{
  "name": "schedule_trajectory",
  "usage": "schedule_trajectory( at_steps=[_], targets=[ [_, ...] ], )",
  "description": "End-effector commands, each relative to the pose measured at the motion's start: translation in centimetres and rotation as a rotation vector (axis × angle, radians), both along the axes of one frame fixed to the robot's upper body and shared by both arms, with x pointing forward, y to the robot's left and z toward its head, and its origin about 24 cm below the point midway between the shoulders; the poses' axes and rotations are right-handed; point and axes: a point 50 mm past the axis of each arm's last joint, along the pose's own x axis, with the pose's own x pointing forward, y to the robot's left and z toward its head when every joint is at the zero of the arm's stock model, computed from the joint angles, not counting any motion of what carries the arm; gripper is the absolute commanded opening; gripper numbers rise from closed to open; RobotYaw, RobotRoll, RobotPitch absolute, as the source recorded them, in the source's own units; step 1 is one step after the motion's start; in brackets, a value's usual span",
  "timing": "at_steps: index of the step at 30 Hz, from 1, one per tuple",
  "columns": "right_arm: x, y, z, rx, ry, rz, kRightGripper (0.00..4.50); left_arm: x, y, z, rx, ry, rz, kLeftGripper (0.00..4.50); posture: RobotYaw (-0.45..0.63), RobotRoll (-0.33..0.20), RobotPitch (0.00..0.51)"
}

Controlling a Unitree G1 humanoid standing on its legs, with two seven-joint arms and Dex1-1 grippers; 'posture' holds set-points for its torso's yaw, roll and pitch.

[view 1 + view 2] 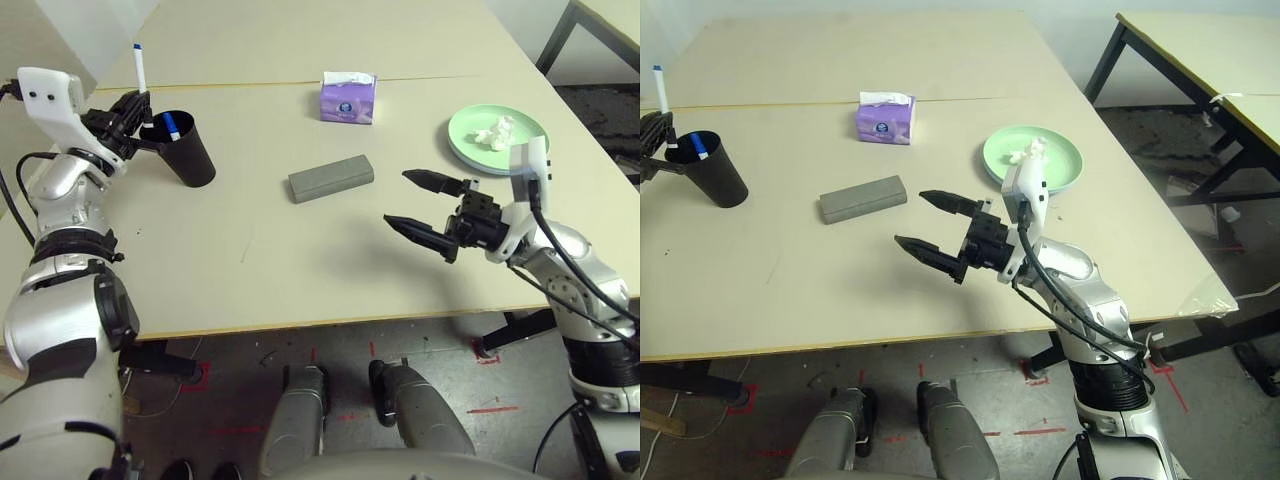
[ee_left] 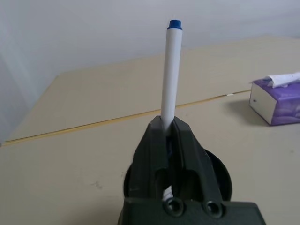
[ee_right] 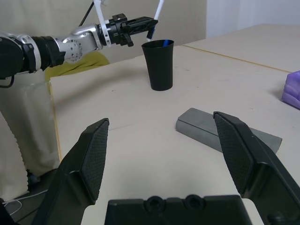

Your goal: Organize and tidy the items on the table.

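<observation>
The table (image 1: 300,270) is a wide pale beige top with a thin seam line running across its far part. The robot's right arm reaches in over the near edge on the right, and its right gripper (image 1: 418,207) hangs above the top with its two black fingers spread wide apart and nothing between them, pointing toward the table's left side. At the left edge, the left gripper (image 1: 133,117) is clamped on a white marker (image 2: 169,75), which stands nearly upright with its blue end up, its lower end over the mouth of the black tapered cup (image 1: 188,148). The fingers are drawn together against the marker's barrel.

The light-green plate (image 1: 497,139) sits near the right edge, past the right gripper, and a crumpled white tissue (image 1: 495,132) lies on it. The purple tissue box (image 1: 348,97) stands just on the near side of the seam, around the middle of the table's width. The grey glasses case (image 1: 331,178) lies flat near the middle of the top, between the cup and the plate, turned slightly askew to the near edge. The black cup stands upright near the left edge, and a second marker (image 1: 172,125) rests inside it, leaning against the rim with its blue part showing.
</observation>
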Motion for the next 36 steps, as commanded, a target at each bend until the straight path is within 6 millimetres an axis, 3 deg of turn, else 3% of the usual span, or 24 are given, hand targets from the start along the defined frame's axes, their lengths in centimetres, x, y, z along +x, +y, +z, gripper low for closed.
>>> schedule_trajectory(
  at_steps=[1,9,20,27,33,36],
  targets=[
    [-0.3,-0.1,0.3,0.009,-0.005,0.002,4.50,-0.1,-0.1,-0.7,-0.005,0.004,-0.013,1.69,-0.11,0.000,0.187],
    [-0.2,-0.1,0.3,0.010,-0.007,0.002,4.50,-0.4,0.2,-0.3,-0.007,-0.020,-0.022,4.44,-0.11,0.000,0.183],
    [0.0,-0.5,-0.3,-0.010,0.007,0.011,4.50,-1.3,1.2,0.5,-0.022,0.011,-0.118,4.47,-0.10,0.000,0.190],
    [0.4,-1.5,-0.2,0.009,-0.002,-0.017,4.50,-4.8,3.9,1.1,-0.047,0.054,-0.234,4.47,-0.07,0.000,0.201],
    [1.5,-2.9,2.7,0.089,-0.059,-0.142,4.50,-9.5,7.0,1.5,-0.097,-0.020,-0.133,4.47,-0.04,0.000,0.202],
    [2.5,-5.6,3.5,0.104,-0.066,-0.341,4.50,-11.0,8.2,1.3,-0.123,-0.054,-0.036,4.47,-0.03,0.000,0.201]
  ],
)
